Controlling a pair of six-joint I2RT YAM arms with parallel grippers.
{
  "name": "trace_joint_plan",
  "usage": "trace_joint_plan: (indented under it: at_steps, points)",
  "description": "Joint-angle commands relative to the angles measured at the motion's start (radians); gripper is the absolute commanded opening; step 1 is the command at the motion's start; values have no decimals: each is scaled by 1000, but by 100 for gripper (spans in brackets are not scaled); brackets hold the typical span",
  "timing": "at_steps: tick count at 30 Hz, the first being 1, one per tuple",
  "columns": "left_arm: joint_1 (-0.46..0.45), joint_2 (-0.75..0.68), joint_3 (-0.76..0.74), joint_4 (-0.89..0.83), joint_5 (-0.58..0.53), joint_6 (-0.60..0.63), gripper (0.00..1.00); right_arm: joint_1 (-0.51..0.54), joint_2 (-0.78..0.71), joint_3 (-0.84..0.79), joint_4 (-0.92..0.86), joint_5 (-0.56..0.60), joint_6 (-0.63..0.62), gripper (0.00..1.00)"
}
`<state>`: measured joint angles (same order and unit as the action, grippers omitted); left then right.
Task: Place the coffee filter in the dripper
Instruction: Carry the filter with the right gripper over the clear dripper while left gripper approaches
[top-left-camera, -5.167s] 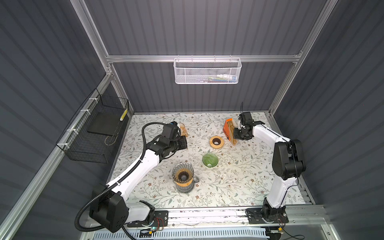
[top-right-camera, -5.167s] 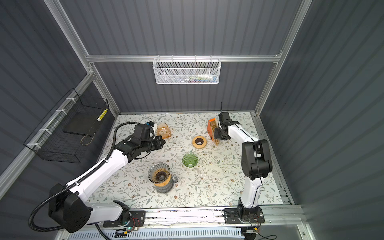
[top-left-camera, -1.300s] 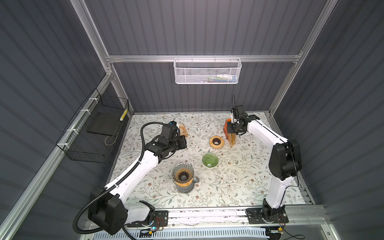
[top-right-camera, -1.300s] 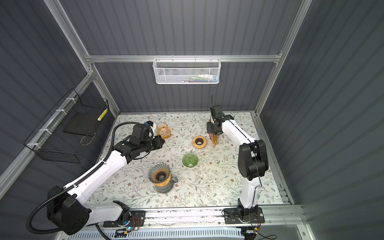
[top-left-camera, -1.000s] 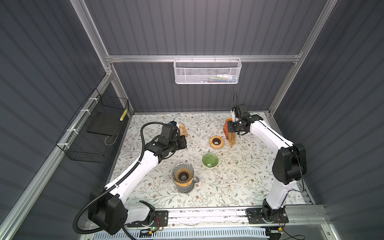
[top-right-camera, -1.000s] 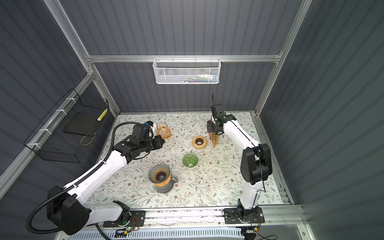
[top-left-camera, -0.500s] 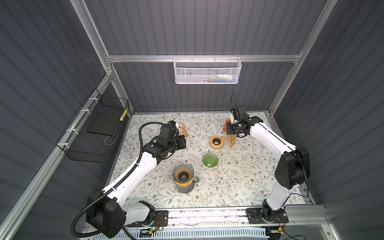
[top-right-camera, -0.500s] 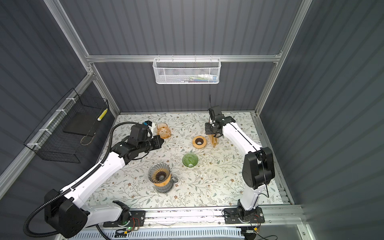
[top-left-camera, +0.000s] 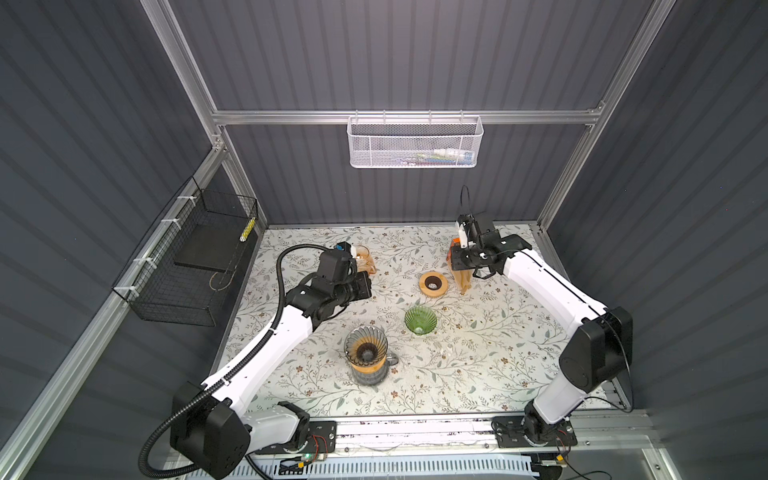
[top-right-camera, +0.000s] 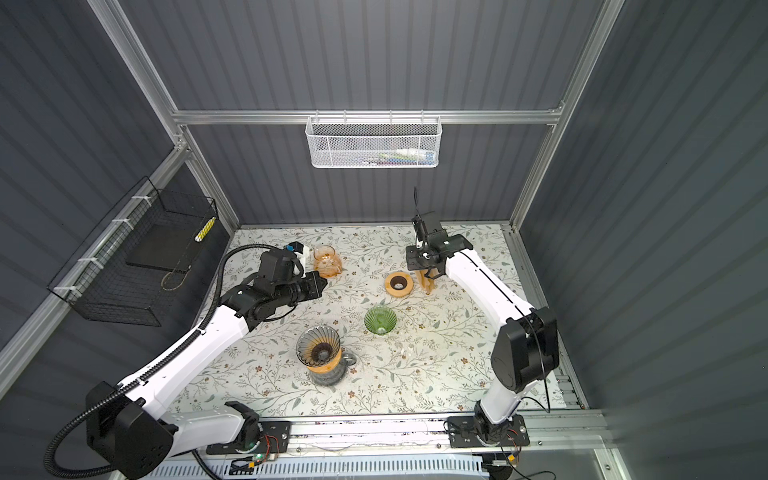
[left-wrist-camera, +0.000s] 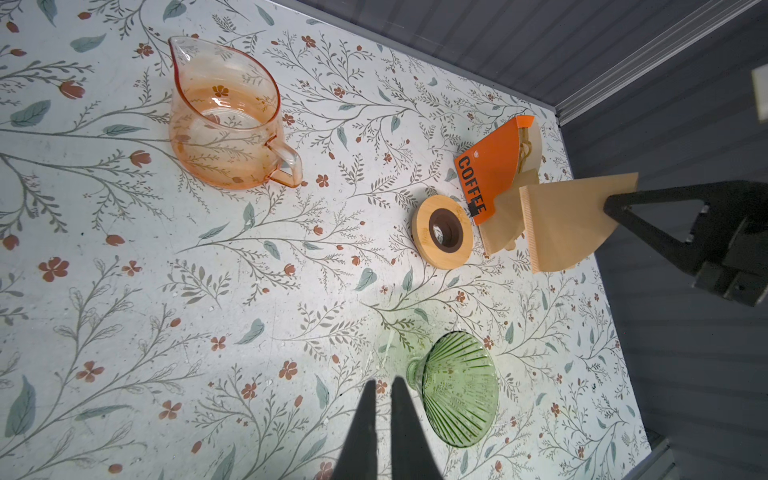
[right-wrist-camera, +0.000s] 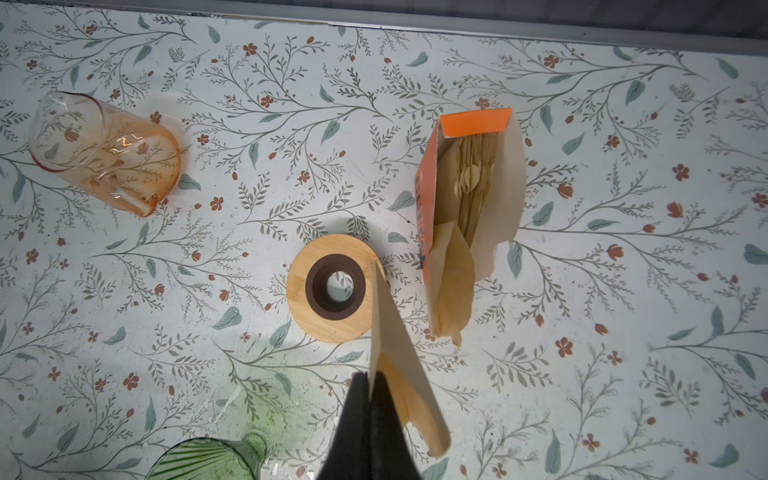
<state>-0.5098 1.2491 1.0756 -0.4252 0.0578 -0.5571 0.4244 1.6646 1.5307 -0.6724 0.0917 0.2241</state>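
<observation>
1. Tan paper coffee filter (left-wrist-camera: 569, 224), folded flat into a fan, hangs by one corner from my right gripper (right-wrist-camera: 368, 380), whose jaws are pinched tight on it. It is outside the orange cardboard filter box (right-wrist-camera: 428, 199) and near the round wooden ring with a dark insert (right-wrist-camera: 332, 286).
2. My left gripper (left-wrist-camera: 382, 382) is closed on nothing and hovers just beside the green ribbed glass dripper (left-wrist-camera: 457, 399), which stands upright.
3. A smoky ribbed glass dripper (top-left-camera: 365, 347) stands upright on a smoky glass server (top-left-camera: 368, 368) nearer the front. I judge it the easier target, though I cannot tell which dripper is meant.
4. To do this well, I would carry the filter slowly because the paper is floppy. I would lower its point into the middle of the cone and release only once it is seated.
5. The floral-patterned tabletop (top-left-camera: 478, 353) also holds a peach glass pitcher (left-wrist-camera: 224, 120). Grey ribbed walls enclose the space, with a white mesh basket (top-left-camera: 415, 143) on the back wall and a black wire basket (top-left-camera: 187, 266) on the left one.
</observation>
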Motion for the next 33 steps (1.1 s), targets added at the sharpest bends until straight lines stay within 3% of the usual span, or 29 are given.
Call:
trace_joint_plan:
  at_steps: [1, 9, 21, 33]
  points:
    - [-3, -23, -1, -27, -13, 25, 11, 18, -55, -15, -27, 6, 10, 0]
    - [-2, -66, -8, -108, -65, 14, 11, 112, -195, -51, -49, -7, 1, 0]
    - [-3, -144, 23, -354, -82, -40, 11, 315, -333, -70, -88, -115, 12, 0]
    - [-3, -226, 58, -631, -144, -88, 10, 532, -324, 5, -149, -188, -55, 0]
